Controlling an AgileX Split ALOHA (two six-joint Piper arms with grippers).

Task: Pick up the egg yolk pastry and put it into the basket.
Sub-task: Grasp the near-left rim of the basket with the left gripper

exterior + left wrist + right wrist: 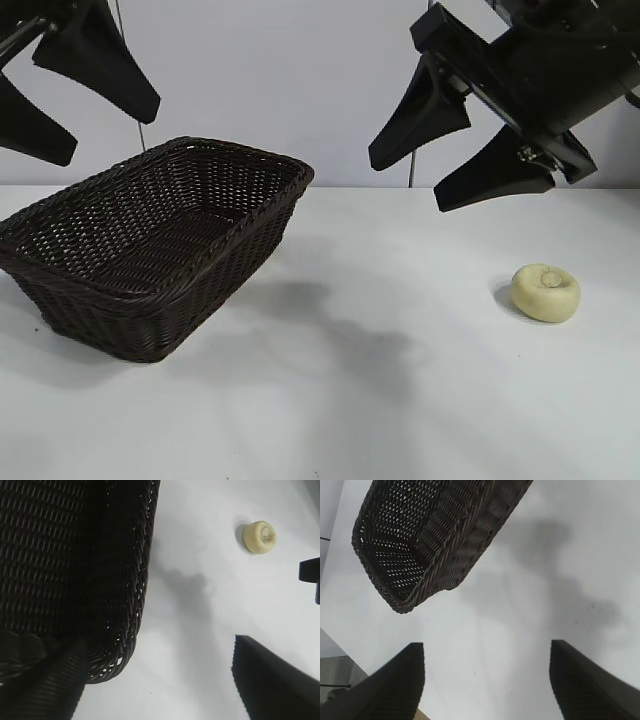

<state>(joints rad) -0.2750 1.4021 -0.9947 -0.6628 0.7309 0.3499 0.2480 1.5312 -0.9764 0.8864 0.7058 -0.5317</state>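
Basket (pixel 150 250) on table (pixel 400 400) at left; egg yolk pastry (pixel 546 292) well apart at right.

left arm: raised at the upper left of the exterior view, angled downward
left hand (pixel 60 95): fingers spread wide, nothing between them
right arm: raised at upper right, angled downward
right hand (pixel 455 155): fingers spread wide, empty

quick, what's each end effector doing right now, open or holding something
Left end effector: open, empty, above the basket.
Right end effector: open, empty, above bare table.
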